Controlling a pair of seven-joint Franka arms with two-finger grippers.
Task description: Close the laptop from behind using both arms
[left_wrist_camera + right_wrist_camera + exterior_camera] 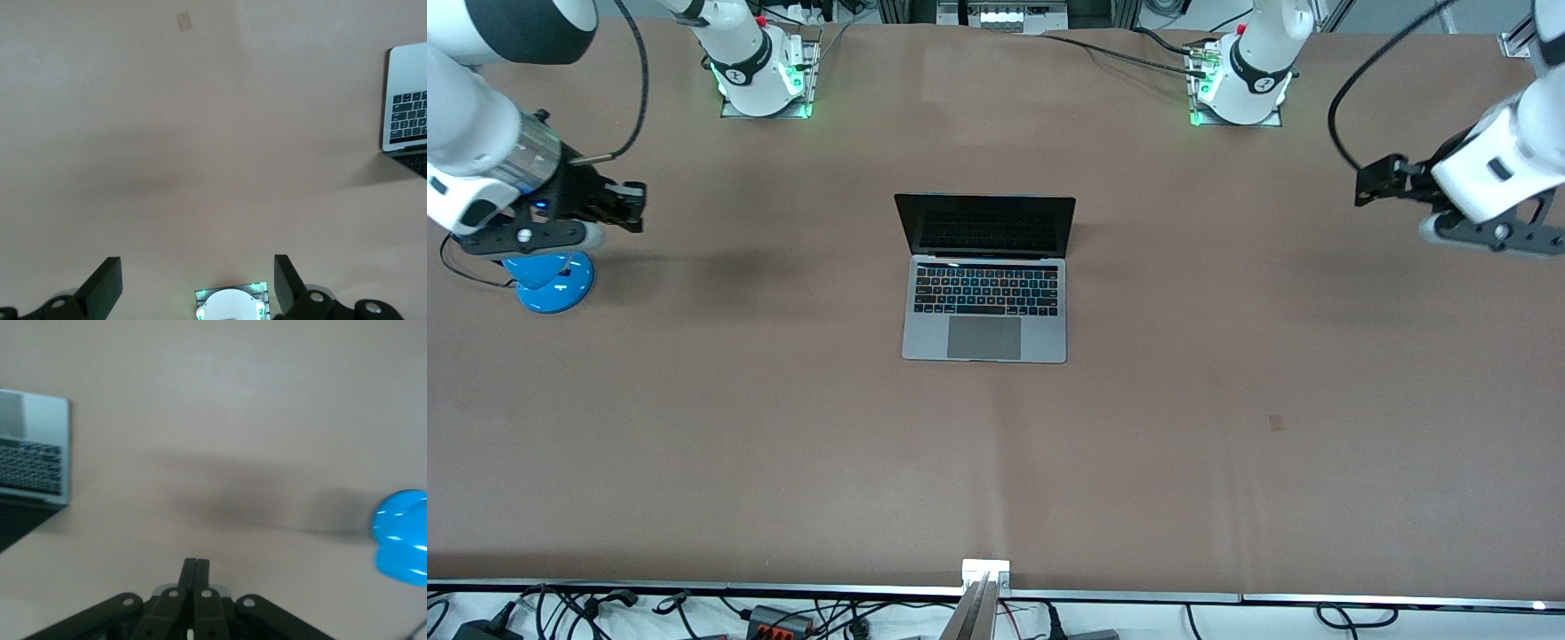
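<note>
The left gripper (193, 290), jaws spread, and the right gripper (195, 583), jaws pressed together, are hovering well apart from the open laptop (985, 277); neither is pushing its lid.

Even, bright overhead light falls on the brown counter (1227, 498), with no hard glare. Soft, diffuse shadows of the raised arms smear across it at both ends, and the laptop (985, 277) casts a faint shadow beside its upright screen. Green indicator lights glow at both arm bases. The front view is sharp. The right wrist view is hazy, the blue lamp base (402, 537) showing pale highlights; the left wrist view looks washed-out and pinkish.
</note>
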